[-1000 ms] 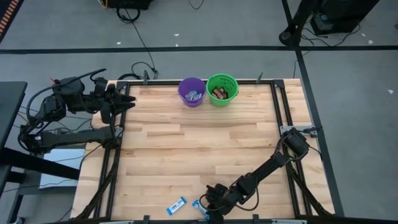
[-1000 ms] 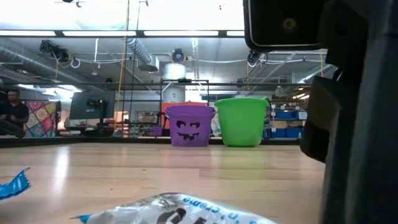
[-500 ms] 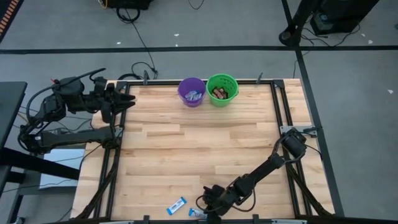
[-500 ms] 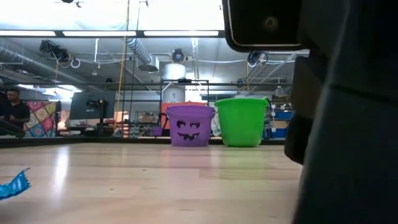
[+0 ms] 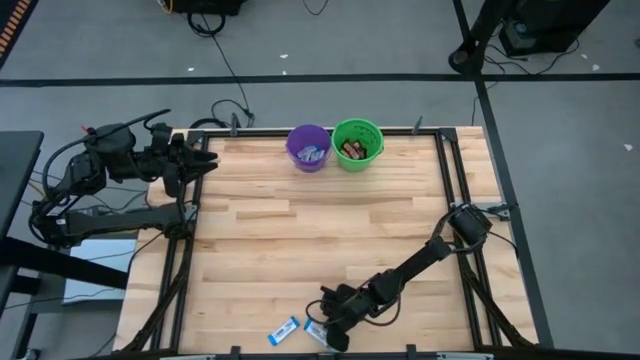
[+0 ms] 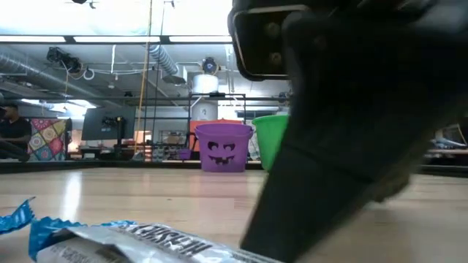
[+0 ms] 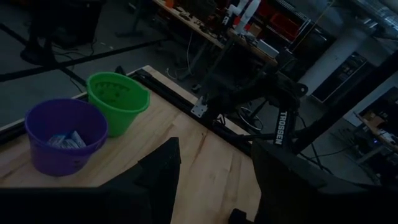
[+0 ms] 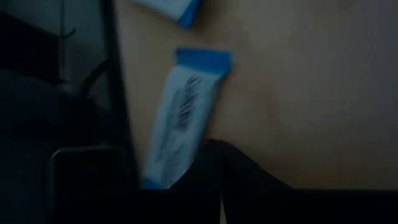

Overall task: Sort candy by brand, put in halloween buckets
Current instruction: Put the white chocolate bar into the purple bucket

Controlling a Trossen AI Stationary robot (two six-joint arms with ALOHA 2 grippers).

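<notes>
Right wrist view shows our right gripper [image 8: 214, 163] shut beside a blue-and-white candy [image 8: 180, 118] at the table's near edge; we judge pick-up is under way, then carrying to the far purple bucket [image 5: 308, 147]. Left gripper [image 5: 200, 160] waits open; its fingertips touch nothing

floor [image 5: 330, 40]: grey, dark tape line, black cables
ceiling [image 6: 110, 55]: strip lights, silver duct
far wall [image 6: 44, 139]: colourful hanging, monitor [image 6: 99, 128], seated person [image 6: 11, 135]
shelving [image 7: 249, 25]: cluttered, red bins
</notes>
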